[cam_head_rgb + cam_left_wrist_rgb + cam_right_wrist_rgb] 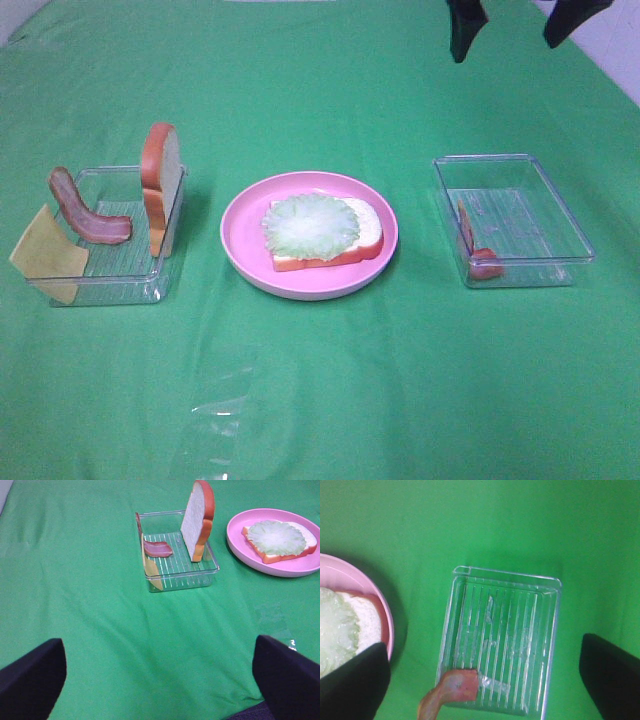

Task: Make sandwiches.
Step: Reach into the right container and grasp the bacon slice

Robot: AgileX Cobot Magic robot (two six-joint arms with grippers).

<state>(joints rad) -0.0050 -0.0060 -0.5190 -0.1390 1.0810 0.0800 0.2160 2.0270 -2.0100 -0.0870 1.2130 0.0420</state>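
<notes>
Sandwich (pixel 322 232) — bread under lettuce — lying on pink plate (pixel 240 235), mid-bench (pixel 320 400). Left tool (pixel 157 641) gaping empty, showing only in its wrist view; right tool (pixel 484 645) hanging released, facing right tray (pixel 505 572).

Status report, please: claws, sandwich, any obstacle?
Left claw open, right claw open, both empty. Sandwich on pink plate: bread, lettuce only. No obstacle seen.

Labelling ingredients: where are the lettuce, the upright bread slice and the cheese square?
lettuce (pixel 310 222), exterior high view, leaf centre.
upright bread slice (pixel 192 525), left wrist view, white face.
cheese square (pixel 46 257), exterior high view, yellow face.
</notes>
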